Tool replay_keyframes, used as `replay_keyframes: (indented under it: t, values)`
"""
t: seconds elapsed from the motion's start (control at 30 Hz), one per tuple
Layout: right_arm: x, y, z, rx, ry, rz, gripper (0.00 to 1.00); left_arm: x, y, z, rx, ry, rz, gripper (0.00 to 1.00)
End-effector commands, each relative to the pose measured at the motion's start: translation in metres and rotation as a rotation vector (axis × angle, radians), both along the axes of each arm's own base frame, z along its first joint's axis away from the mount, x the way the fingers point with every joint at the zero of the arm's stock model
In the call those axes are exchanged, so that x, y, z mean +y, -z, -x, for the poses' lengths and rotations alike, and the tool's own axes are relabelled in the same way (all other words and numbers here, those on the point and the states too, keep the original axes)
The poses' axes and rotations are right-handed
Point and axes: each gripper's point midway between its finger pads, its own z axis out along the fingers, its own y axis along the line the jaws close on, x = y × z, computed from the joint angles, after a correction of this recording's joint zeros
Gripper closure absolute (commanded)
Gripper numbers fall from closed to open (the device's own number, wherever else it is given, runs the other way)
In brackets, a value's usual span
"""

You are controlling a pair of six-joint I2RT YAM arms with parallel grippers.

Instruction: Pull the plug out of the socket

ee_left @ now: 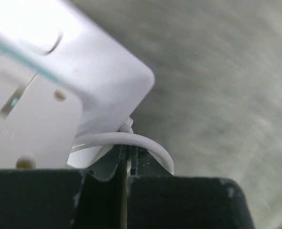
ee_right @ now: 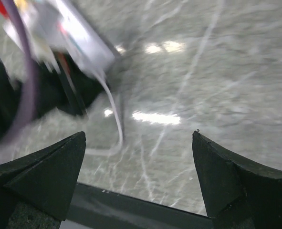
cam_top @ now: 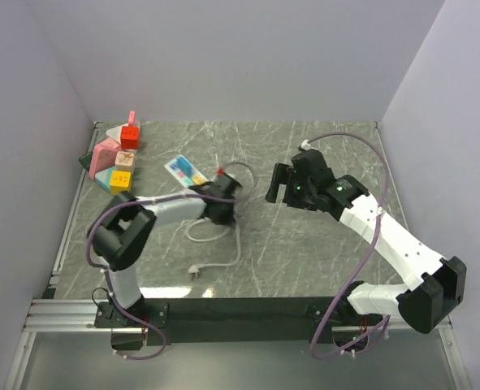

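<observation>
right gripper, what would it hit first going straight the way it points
Most likely the bare table, just right of the white cable. The socket strip lies up-left of the open right gripper's line; depth is unclear.

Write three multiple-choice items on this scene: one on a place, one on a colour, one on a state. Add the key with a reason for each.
1. Where do the toy blocks stand?
A. far left corner
B. near right corner
C. the middle

2. What colour is the cable lying on the table?
A. black
B. white
C. green

3. How does the right gripper stand?
A. shut on the cable
B. shut on the socket
C. open, holding nothing

Key:
1 A, the top view shows them at the far left.
2 B, its loops show white.
3 C, the right wrist view shows bare table between the spread fingers.
</observation>
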Motion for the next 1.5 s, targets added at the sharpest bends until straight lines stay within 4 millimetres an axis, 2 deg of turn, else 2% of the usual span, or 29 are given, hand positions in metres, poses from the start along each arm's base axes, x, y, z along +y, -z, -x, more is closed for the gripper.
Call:
replay_keyframes:
  t: [0.0,0.07,0.2,0.3,0.43,0.5,0.67,0.7,0.77,0.8,0.87,0.9,0.93,0.97,1.0,1.03,1.1,1.17,1.2,1.27,1.33,1.37,1.4,1.43,1.47]
  values:
    - [-0.025,-0.010,-0.008,-0.052,0.060,0.007,0.01,-0.058,0.028,0.090,0.217,0.196,-0.019,0.99]
    - [-0.037,-0.009,-0.014,-0.055,0.084,0.018,0.01,-0.078,0.029,0.113,0.219,0.264,-0.036,0.99]
    - [-0.047,-0.009,-0.020,-0.056,0.099,0.027,0.01,-0.085,0.035,0.134,0.214,0.288,-0.075,0.99]
    - [-0.051,-0.010,-0.025,-0.060,0.104,0.026,0.00,-0.078,0.034,0.138,0.212,0.253,-0.068,0.99]
    - [-0.050,-0.010,-0.033,-0.054,0.104,0.020,0.00,-0.068,0.028,0.125,0.139,0.197,-0.101,0.99]
    - [-0.048,-0.009,-0.038,-0.046,0.095,0.015,0.00,-0.062,0.022,0.114,0.093,0.167,-0.134,0.95]
    - [-0.051,-0.019,-0.052,-0.056,0.115,0.001,0.00,-0.041,0.008,0.104,0.052,0.069,-0.126,0.62]
    - [-0.051,-0.019,-0.054,-0.056,0.116,-0.003,0.00,-0.037,0.002,0.105,0.042,0.051,-0.104,0.48]
    - [-0.047,-0.026,-0.063,-0.070,0.108,-0.024,0.00,-0.033,-0.013,0.102,0.008,0.024,-0.073,0.35]
    - [-0.044,-0.032,-0.067,-0.084,0.098,-0.034,0.00,-0.031,-0.015,0.102,0.001,0.015,-0.067,0.24]
    - [-0.034,-0.030,-0.073,-0.065,0.061,-0.050,0.00,-0.032,-0.033,0.099,-0.025,0.005,-0.034,0.16]
    - [-0.029,-0.036,-0.077,-0.079,0.034,-0.061,0.00,-0.034,-0.041,0.098,-0.034,-0.002,-0.018,0.12]
    - [-0.023,-0.028,-0.082,-0.057,0.010,-0.058,0.00,-0.034,-0.049,0.097,-0.045,-0.012,-0.005,0.11]
    - [-0.015,-0.035,-0.086,-0.064,-0.034,-0.076,0.00,-0.038,-0.070,0.095,-0.072,-0.021,0.046,0.09]
    - [-0.010,-0.034,-0.089,-0.055,-0.055,-0.078,0.00,-0.039,-0.081,0.094,-0.087,-0.027,0.077,0.07]
    - [-0.006,-0.022,-0.093,-0.012,-0.068,-0.067,0.00,-0.041,-0.103,0.093,-0.122,-0.033,0.132,0.05]
    - [0.003,-0.024,-0.099,-0.009,-0.097,-0.060,0.00,-0.044,-0.127,0.090,-0.162,-0.036,0.187,0.01]
    - [0.014,-0.014,-0.102,0.021,-0.119,-0.042,0.00,-0.045,-0.154,0.087,-0.199,-0.032,0.245,0.01]
    - [0.019,-0.018,-0.105,0.014,-0.125,-0.043,0.00,-0.044,-0.160,0.086,-0.213,-0.024,0.249,0.01]
    - [0.025,-0.009,-0.108,0.036,-0.131,-0.022,0.00,-0.036,-0.168,0.079,-0.232,-0.043,0.256,0.01]
    - [0.036,-0.007,-0.110,0.034,-0.142,0.003,0.00,-0.029,-0.165,0.073,-0.238,-0.051,0.252,0.05]
    - [0.040,0.005,-0.111,0.066,-0.146,0.022,0.00,-0.018,-0.158,0.063,-0.233,-0.087,0.247,0.07]
    - [0.045,0.003,-0.113,0.064,-0.154,0.023,0.01,-0.014,-0.155,0.059,-0.230,-0.090,0.250,0.12]
    - [0.051,0.015,-0.108,0.104,-0.168,0.047,0.01,-0.007,-0.152,0.052,-0.219,-0.114,0.259,0.14]
    - [0.053,0.018,-0.108,0.107,-0.169,0.062,0.01,-0.001,-0.149,0.050,-0.217,-0.132,0.258,0.16]
